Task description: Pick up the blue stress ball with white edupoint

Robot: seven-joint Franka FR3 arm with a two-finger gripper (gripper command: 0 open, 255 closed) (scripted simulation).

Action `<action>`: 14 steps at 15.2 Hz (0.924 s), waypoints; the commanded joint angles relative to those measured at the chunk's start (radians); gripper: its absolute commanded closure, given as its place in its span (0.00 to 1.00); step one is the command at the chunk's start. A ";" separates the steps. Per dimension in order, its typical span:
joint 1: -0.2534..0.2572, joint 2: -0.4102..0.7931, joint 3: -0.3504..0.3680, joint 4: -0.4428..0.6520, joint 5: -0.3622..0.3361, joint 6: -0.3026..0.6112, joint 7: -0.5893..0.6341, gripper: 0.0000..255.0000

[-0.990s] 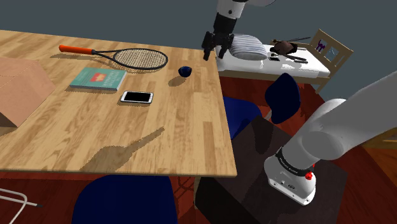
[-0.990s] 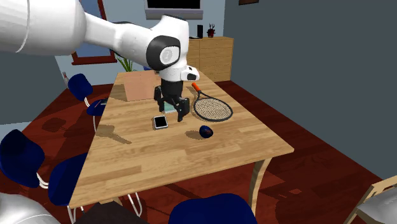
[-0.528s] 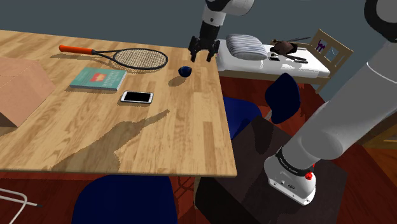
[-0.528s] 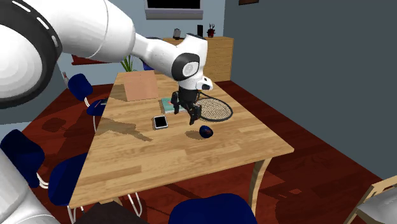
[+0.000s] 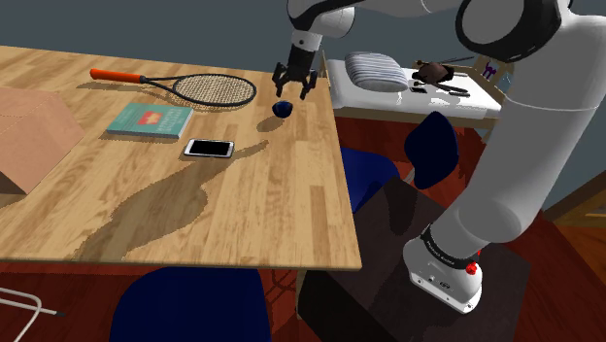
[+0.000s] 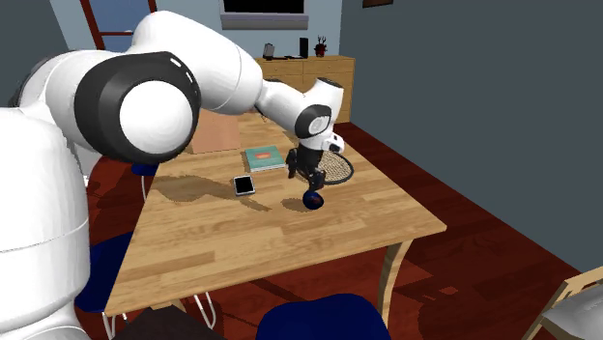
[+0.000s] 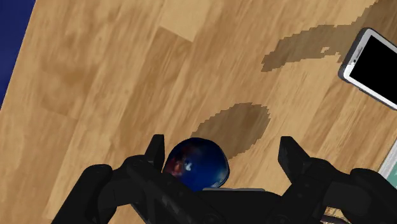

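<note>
The tool (image 5: 292, 93) is observed just above the dark blue ball (image 5: 283, 109), its fingers spread wide with nothing gripped. In the wrist view the ball is seen between the fingers, close beside one. The ball rests on the table (image 5: 243, 214) near a corner. Bare wood is noted between it and the phone (image 5: 209, 148).

In the shoulder view a table (image 5: 262, 214) bears a racket (image 5: 204, 89) far back, a book (image 5: 149, 120) nearer, a phone (image 5: 209, 149) right of it, and a box (image 5: 29, 136) at that view's left.

No readable text — ball (image 7: 196, 163) marks, book (image 5: 149, 120) cover illegible.
</note>
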 commanded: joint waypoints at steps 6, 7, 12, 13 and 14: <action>-0.022 0.184 -0.004 0.156 0.042 0.007 0.032 0.00; -0.022 0.190 -0.003 0.151 0.044 0.017 0.029 0.00; -0.023 0.217 0.000 0.130 0.052 0.063 0.013 0.00; -0.023 0.217 0.000 0.130 0.052 0.062 0.013 0.00; -0.023 0.217 0.000 0.131 0.052 0.063 0.013 1.00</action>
